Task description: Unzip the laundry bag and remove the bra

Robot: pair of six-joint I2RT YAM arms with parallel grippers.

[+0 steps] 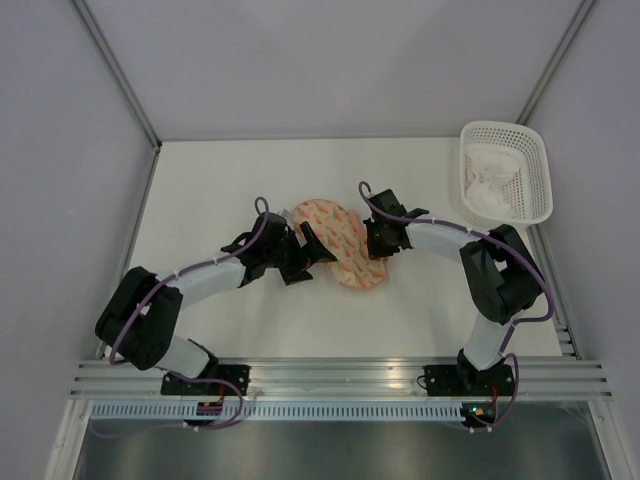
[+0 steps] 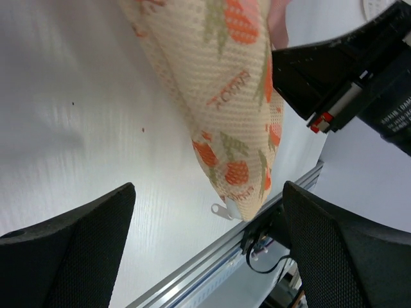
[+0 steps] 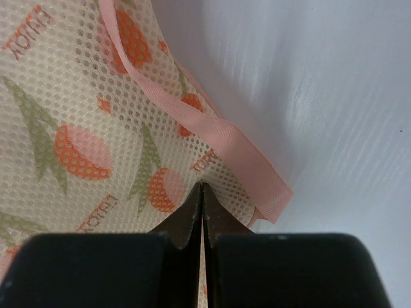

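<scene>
Rounded cream mesh laundry bag [image 1: 345,245] puckering upward, right gripper [image 3: 202,189] pinching its netting tight, left gripper [image 1: 308,258] gaping wide alongside.

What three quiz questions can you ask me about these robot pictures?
1. True or false: the left gripper is open.
2. Where does the white basket stand in the top view? A: at the far right of the table. B: between the two arms. C: on top of the bag.
3. Fill in: the ribbon trim on the laundry bag is coloured ____.

Key: 1 true. 2 A. 3 pink.
</scene>
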